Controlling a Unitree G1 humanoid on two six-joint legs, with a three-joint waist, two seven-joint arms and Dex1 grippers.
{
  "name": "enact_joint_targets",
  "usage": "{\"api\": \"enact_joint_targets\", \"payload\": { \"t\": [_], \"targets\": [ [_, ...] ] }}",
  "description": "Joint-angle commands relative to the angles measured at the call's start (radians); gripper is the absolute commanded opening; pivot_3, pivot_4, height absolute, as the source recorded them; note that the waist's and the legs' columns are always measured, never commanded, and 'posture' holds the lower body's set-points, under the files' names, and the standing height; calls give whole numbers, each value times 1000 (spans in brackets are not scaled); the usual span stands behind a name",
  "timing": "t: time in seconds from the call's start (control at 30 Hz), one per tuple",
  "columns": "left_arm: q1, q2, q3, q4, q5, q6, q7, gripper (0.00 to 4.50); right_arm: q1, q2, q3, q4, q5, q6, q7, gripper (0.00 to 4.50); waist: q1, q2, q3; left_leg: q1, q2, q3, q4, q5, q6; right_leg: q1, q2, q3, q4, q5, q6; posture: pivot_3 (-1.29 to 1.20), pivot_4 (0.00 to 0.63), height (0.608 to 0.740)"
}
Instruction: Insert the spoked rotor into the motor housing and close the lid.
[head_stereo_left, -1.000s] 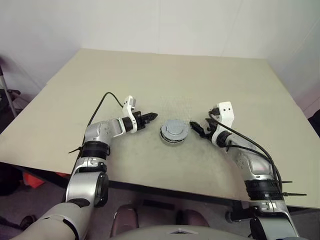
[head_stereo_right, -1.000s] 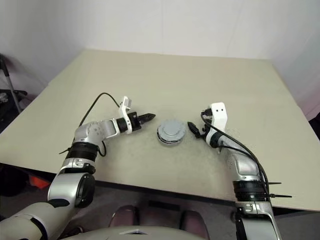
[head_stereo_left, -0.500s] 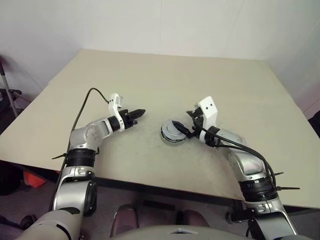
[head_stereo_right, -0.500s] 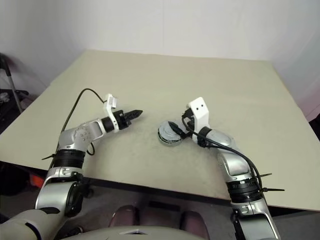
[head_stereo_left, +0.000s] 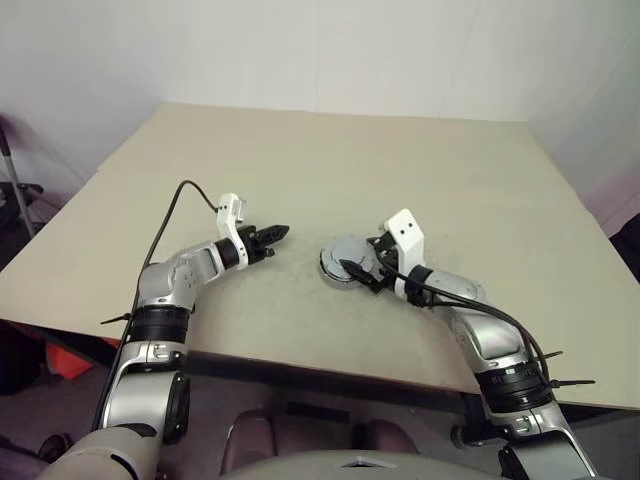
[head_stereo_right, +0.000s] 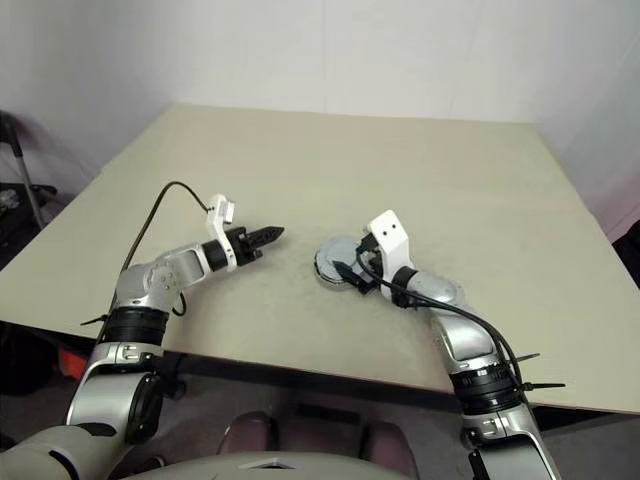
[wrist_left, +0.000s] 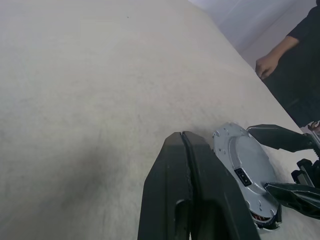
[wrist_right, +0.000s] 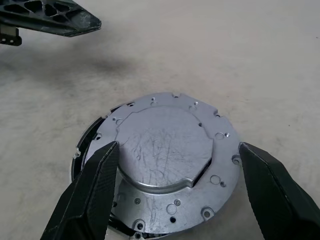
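Note:
The grey lid (wrist_right: 167, 155) lies on top of the motor housing (head_stereo_left: 336, 278) in the middle of the table; part of the housing's dark rim (wrist_right: 84, 150) shows past the lid's edge. The spoked rotor is hidden. My right gripper (wrist_right: 178, 146) is open, one finger (wrist_right: 90, 195) on each side of the lid, close to it and holding nothing. My left gripper (head_stereo_left: 280, 232) is shut and empty, hovering to the left of the housing with a gap between them; its closed fingers (wrist_left: 187, 190) point toward the lid (wrist_left: 245, 170).
The beige table (head_stereo_left: 300, 160) is bare around the housing. A person's hand (wrist_left: 267, 65) and dark sleeve show beyond the table's right side. White walls stand behind the table.
My right gripper has swung left from beside the housing and now straddles it. My left gripper has drawn back to the left, away from the housing. The lid and housing stayed put.

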Motion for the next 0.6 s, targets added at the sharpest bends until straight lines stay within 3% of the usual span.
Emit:
{"api": "enact_joint_targets", "payload": {
  "t": [0.03, 0.6],
  "targets": [
    [-11, 6, 5, -20, 1, -22, 7, 0, -10, -3, 9, -27, -10, -14, 14, 4313, 0, 0, 0, 0, 0, 0, 0, 0, 0, 0, 0, 0, 0, 0, 0, 0, 0, 740],
    [-5, 13, 7, -8, 3, -29, 33, 0, -60, 34, 27, 47, -43, -47, 35, 4414, 0, 0, 0, -1, 0, 0, 0, 0, 0, -1, 0, 0, 0, 0, 0, 0, 0, 740]
  ]
}}
